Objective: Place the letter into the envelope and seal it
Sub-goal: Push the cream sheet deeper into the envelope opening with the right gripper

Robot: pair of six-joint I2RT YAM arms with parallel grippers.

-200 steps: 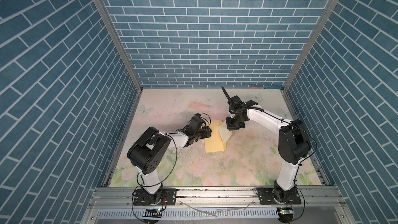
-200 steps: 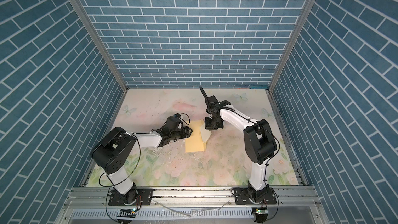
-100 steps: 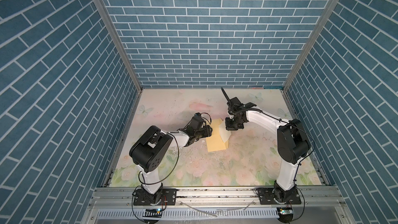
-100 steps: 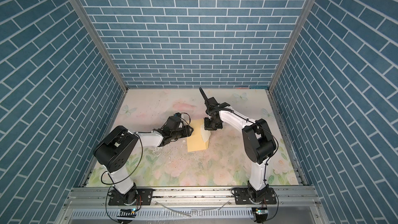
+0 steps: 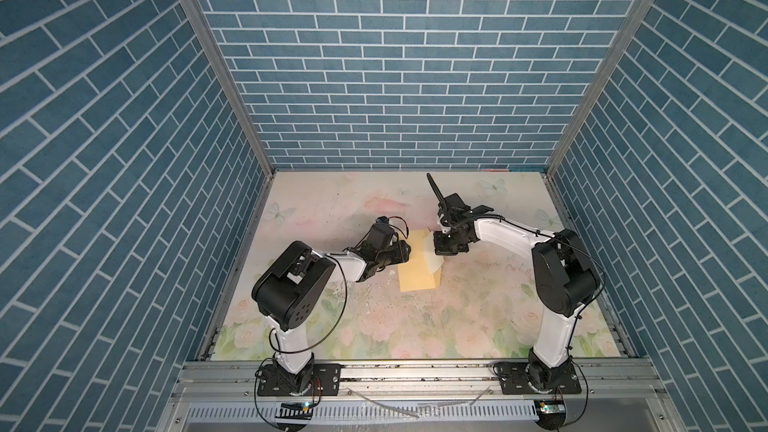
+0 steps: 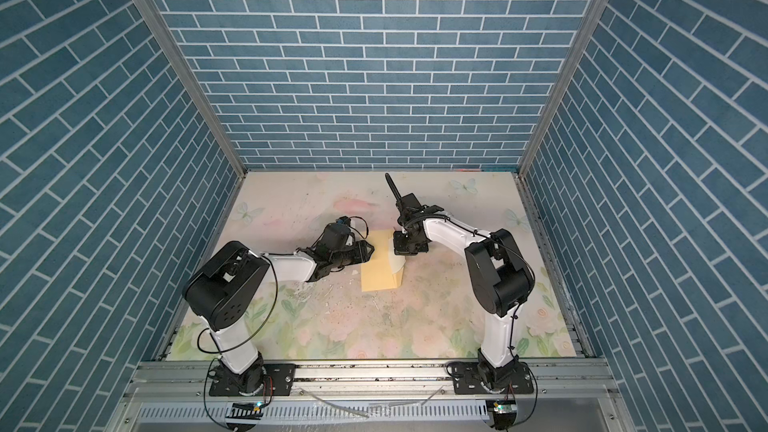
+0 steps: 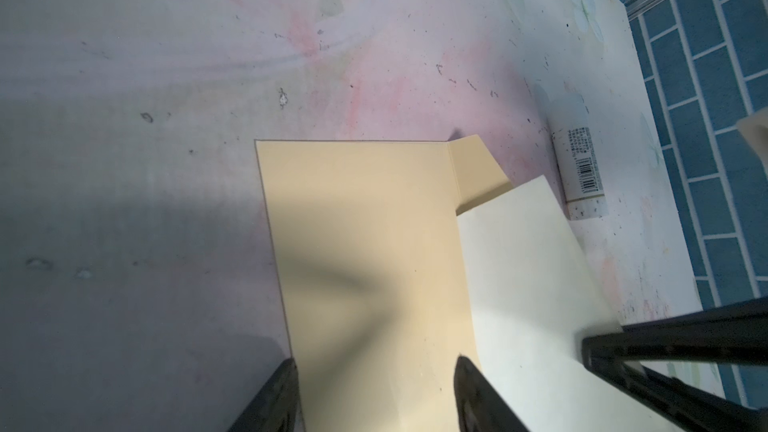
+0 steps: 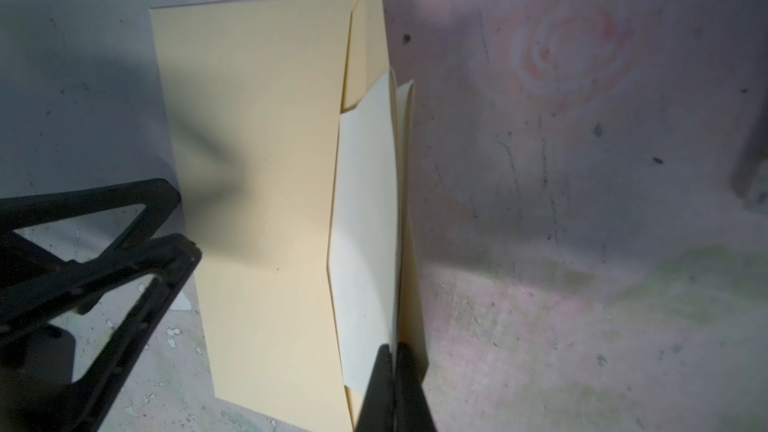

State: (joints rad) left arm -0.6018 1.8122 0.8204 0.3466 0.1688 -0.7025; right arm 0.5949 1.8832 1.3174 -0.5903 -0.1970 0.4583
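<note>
The left gripper (image 7: 376,363) is being held with its jaws partly apart at the envelope's long edge opposite its mouth. Whether the paper is being pressed down cannot be told. The right gripper (image 8: 392,353) is being kept clamped tight on the letter (image 8: 365,201), which is being pinched at its outer edge. The letter is being bowed upward, with its opposite edge being tucked under the envelope's front panel at the open mouth. The envelope is being left flat on the floral table (image 5: 374,326), its flap (image 7: 473,168) folded open. A white glue stick (image 7: 579,168) is being left lying near the flap, apart from it.
</note>
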